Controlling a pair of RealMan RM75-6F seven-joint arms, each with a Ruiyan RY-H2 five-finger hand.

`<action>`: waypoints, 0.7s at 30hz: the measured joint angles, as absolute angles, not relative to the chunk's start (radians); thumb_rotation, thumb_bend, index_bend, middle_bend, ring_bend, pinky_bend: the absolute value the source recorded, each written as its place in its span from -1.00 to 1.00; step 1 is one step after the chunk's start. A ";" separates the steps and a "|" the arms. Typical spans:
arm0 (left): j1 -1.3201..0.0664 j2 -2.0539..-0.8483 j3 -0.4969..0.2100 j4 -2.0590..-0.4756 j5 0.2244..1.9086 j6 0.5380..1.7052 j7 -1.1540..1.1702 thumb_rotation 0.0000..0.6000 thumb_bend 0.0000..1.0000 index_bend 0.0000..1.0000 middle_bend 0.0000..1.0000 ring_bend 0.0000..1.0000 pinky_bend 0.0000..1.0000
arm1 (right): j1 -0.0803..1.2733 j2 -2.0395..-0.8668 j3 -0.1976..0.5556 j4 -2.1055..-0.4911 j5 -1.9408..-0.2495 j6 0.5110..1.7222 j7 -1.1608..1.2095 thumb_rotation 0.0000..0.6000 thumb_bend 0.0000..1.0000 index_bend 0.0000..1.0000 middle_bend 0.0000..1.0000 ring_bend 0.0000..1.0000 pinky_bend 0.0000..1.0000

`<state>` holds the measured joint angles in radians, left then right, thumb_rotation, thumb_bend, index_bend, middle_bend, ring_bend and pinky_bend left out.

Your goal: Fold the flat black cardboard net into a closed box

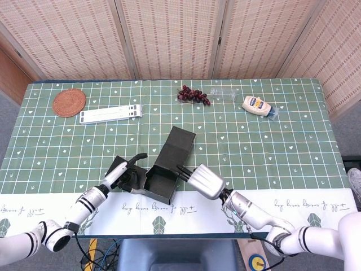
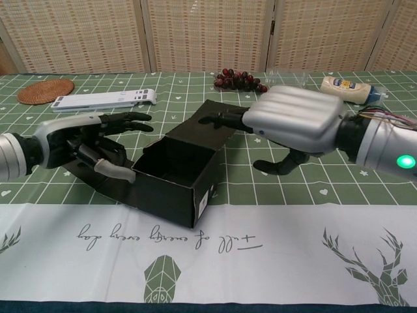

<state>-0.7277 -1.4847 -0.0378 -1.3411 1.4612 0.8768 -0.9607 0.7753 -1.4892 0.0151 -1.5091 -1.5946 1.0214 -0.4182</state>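
Note:
The black cardboard box stands open-topped near the table's front edge, its walls upright. Its lid flap stretches away from the box toward the back. A side flap lies flat on the cloth to the left. My left hand hovers over that flap just left of the box, fingers spread and holding nothing. My right hand is off to the right of the box, empty. Its extended fingertips reach the lid flap's right edge. In the head view the box sits between the left hand and the right hand.
A woven coaster and a white bar-shaped stand lie at the back left. Dark grapes, a clear plastic bottle and a mayonnaise bottle lie at the back right. The white cloth border runs along the front edge.

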 measured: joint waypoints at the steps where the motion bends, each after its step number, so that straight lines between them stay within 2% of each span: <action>1: -0.726 -1.481 -0.038 -1.344 1.459 0.878 -0.958 1.00 -0.74 -0.92 -0.85 0.17 0.90 | 0.769 -1.479 0.008 -1.517 -1.586 1.017 -0.413 1.00 -0.18 -1.00 -0.62 0.51 1.00; 10: -0.695 -1.422 -0.049 -1.387 1.441 0.903 -0.926 1.00 -0.74 -0.93 -0.86 0.17 0.90 | 0.746 -1.456 -0.017 -1.520 -1.503 0.931 -0.394 1.00 -0.18 -1.00 -0.58 0.51 1.00; 16: -0.666 -1.388 -0.062 -1.418 1.433 0.939 -0.921 1.00 -0.74 -0.93 -0.86 0.17 0.90 | 0.783 -1.509 0.030 -1.447 -1.441 0.859 -0.392 1.00 -0.18 -1.00 -0.59 0.51 1.00; 21: -0.647 -1.358 -0.060 -1.437 1.438 0.952 -0.921 1.00 -0.74 -0.93 -0.86 0.17 0.90 | 0.842 -1.577 0.098 -1.373 -1.386 0.805 -0.394 1.00 -0.18 -1.00 -0.64 0.51 1.00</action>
